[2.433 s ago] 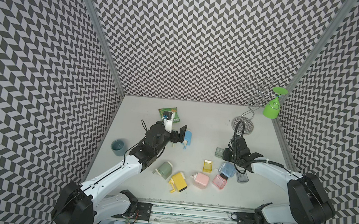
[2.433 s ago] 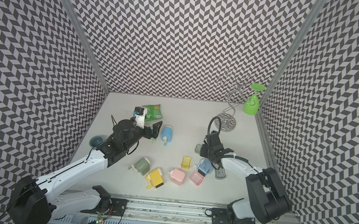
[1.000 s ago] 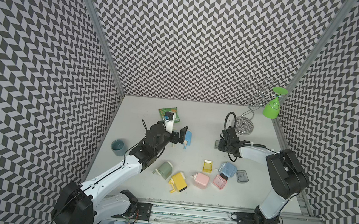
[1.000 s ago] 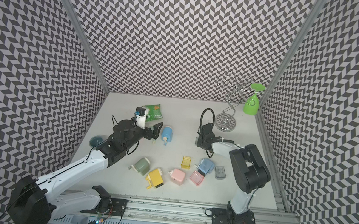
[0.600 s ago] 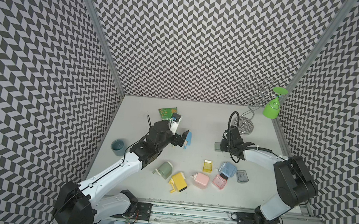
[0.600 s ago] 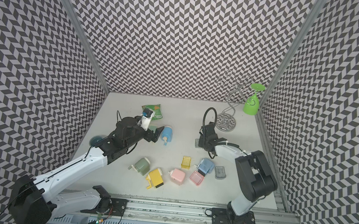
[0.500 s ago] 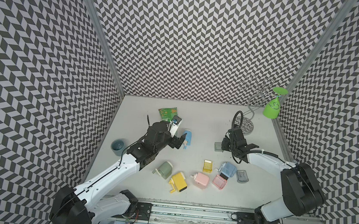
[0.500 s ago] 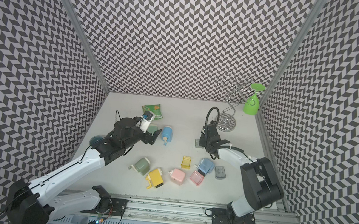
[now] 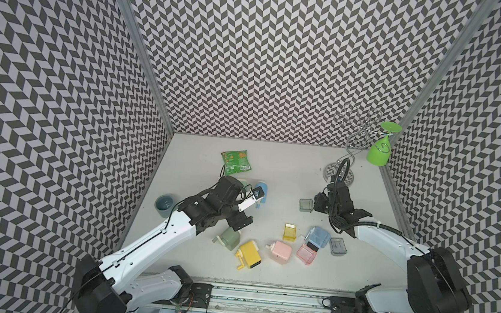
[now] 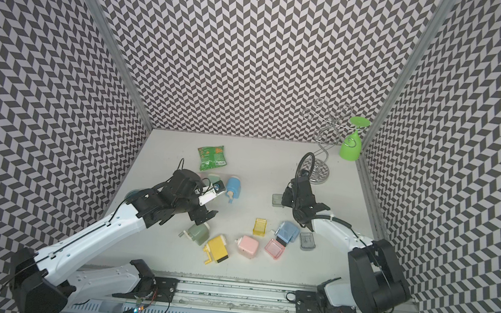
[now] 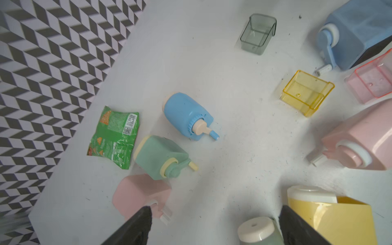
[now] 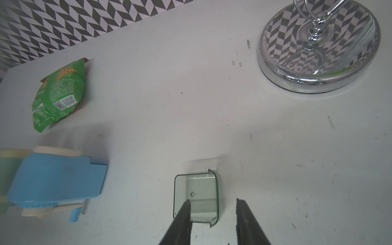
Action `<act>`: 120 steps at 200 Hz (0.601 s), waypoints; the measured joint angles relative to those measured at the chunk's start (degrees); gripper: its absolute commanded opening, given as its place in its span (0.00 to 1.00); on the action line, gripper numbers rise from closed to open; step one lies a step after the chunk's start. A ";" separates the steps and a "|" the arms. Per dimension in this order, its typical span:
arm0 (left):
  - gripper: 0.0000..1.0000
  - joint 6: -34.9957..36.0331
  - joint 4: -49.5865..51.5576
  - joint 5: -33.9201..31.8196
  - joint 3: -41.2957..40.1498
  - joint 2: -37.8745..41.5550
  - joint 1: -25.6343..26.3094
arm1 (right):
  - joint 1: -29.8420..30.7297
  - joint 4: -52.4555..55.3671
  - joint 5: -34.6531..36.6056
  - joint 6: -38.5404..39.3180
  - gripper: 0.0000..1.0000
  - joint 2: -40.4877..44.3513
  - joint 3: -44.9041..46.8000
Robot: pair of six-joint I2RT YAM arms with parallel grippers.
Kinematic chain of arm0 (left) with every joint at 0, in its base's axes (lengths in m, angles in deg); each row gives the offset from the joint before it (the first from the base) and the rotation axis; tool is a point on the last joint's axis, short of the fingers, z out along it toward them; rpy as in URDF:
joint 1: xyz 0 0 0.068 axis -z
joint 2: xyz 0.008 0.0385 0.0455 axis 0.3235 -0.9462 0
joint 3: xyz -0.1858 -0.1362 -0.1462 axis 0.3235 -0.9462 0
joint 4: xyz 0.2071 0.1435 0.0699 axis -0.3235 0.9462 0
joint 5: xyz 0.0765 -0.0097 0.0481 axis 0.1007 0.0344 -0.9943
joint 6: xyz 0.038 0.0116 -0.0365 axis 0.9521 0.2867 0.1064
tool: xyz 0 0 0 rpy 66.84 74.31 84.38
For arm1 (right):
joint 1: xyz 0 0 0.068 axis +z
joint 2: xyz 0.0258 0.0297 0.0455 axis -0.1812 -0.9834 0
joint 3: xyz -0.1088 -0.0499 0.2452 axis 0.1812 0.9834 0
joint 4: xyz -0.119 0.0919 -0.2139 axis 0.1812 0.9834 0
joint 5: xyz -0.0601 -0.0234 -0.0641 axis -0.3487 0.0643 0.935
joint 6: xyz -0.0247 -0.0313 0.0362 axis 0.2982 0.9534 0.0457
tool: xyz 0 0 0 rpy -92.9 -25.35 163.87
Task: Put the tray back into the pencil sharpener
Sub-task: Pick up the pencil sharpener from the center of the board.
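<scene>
**A:** White tabletop (image 9: 276, 163), chevron walls on three sides. Where is the tray?

**B:** It's the clear grey-green tray (image 9: 306, 205), lying open side up, right of the tabletop's middle. It is nearer the chrome stand (image 9: 339, 176) in the back right corner than the front edge, and it touches no sharpener.

**A:** And the right gripper (image 12: 213, 201)?

**B:** Right at the tray, jaws parted. In the wrist view one finger is over the tray's hollow and the other is outside its side wall. Neither visibly presses the wall.

**A:** Left gripper (image 9: 238, 222)?

**B:** Spread wide and empty, above the sage sharpener (image 9: 230, 240), left of the middle toward the front edge.

**A:** Around that?

**B:** The yellow sharpener (image 9: 250, 254) and pink sharpener (image 9: 281, 250) lie along the front. Next come the pink tray (image 9: 307, 254), blue sharpener (image 9: 318, 237) and grey tray (image 9: 337, 246). The yellow tray (image 9: 289, 232) is just behind them. The green snack bag (image 9: 235, 161) lies toward the back edge.
</scene>
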 measured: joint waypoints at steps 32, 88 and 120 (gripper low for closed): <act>0.92 -3.61 9.33 -1.11 1.57 -6.91 2.60 | -0.79 -0.35 -0.28 0.02 0.36 1.44 1.33; 0.92 -7.74 15.69 -3.74 -0.83 -10.99 4.72 | -1.09 -0.37 -1.31 0.02 0.36 3.15 2.69; 0.88 -8.68 16.39 -4.42 -2.03 -11.52 4.63 | -1.11 -0.39 -1.60 0.00 0.36 4.07 3.26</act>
